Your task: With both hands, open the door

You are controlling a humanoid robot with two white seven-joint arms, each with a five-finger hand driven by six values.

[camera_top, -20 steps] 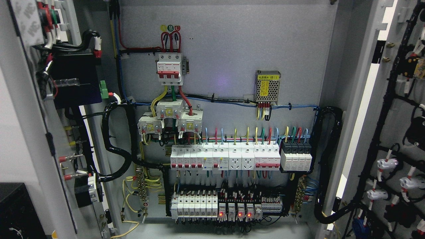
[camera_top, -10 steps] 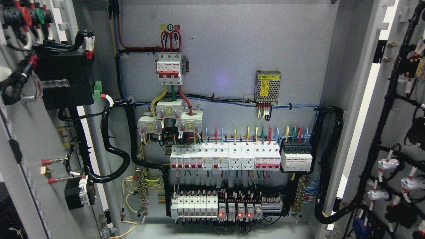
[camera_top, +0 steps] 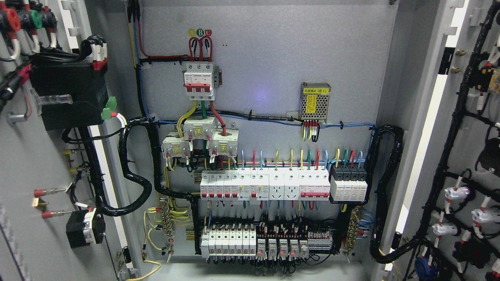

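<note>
An electrical cabinet stands with both doors swung wide. The left door [camera_top: 35,175] shows its grey inner face with a black box, coloured button backs and wired terminals. The right door [camera_top: 468,117] also shows its inner side, hung with black cable looms and white connectors. Between them the grey back panel [camera_top: 273,58] carries rows of white breakers [camera_top: 265,185], a red-and-white main breaker [camera_top: 200,80] and a small mesh power supply [camera_top: 314,100]. Neither of my hands or arms appears in the head view.
Thick black cable conduits loop from the left door [camera_top: 134,179] and the right door [camera_top: 384,195] into the cabinet. Red indicator lights glow on relays [camera_top: 275,249] along the bottom row. The cabinet floor edge runs along the bottom of the picture.
The left door has swung further outward to the left; its black box and terminals slid left. The dark object at the lower left corner has left the picture. The right door is unchanged.
</note>
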